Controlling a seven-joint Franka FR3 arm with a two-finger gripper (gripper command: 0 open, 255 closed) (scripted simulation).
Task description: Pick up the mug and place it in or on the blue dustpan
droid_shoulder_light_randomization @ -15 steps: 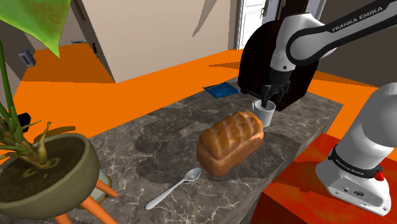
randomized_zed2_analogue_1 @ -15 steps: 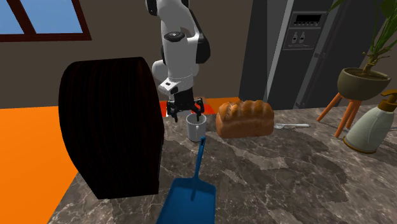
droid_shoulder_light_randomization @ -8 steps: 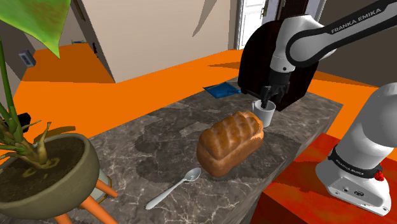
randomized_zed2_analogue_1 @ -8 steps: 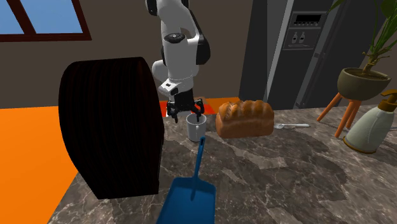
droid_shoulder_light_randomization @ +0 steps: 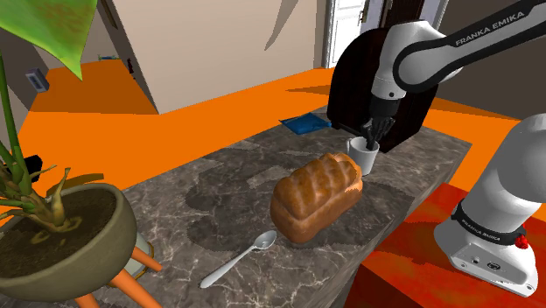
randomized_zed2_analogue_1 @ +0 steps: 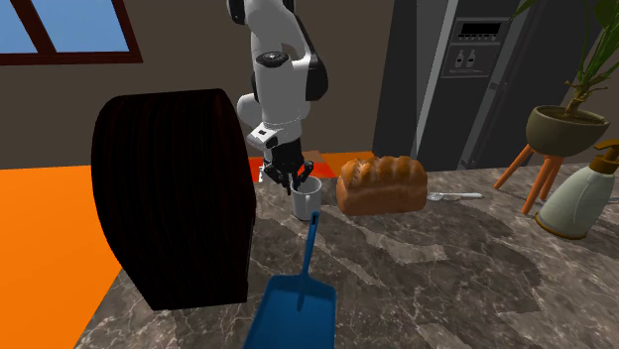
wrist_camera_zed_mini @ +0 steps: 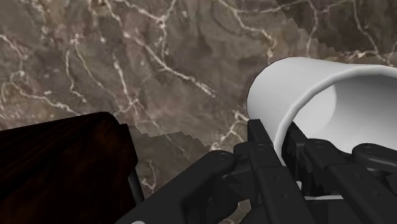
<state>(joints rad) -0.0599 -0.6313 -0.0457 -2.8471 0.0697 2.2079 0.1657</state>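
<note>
Pinching now: your gripper [randomized_zed2_analogue_1: 294, 179], wide open moment ago, grips rim of white mug [randomized_zed2_analogue_1: 307, 202]. Mug stands on table [randomized_zed2_analogue_1: 446, 268] between bread [randomized_zed2_analogue_1: 382, 184] and dark box [randomized_zed2_analogue_1: 174, 193], near blue dustpan [randomized_zed2_analogue_1: 295, 305]. You can lift.

Dark marbled worktop [randomized_zed2_analogue_1: 446, 258] lies under the tool [randomized_zed2_analogue_1: 295, 181]; orange floor [randomized_zed2_analogue_1: 50, 228] around it, brown wall [randomized_zed2_analogue_1: 179, 59], blue-paned window [randomized_zed2_analogue_1: 69, 25] and tall grey appliance [randomized_zed2_analogue_1: 476, 89] beyond

White arm [droid_shoulder_light_randomization: 435, 45], dark joints [randomized_zed2_analogue_1: 317, 77], black jaws

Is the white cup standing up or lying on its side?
Standing up. The mug sits upright on the counter, with its opening facing up.
</note>
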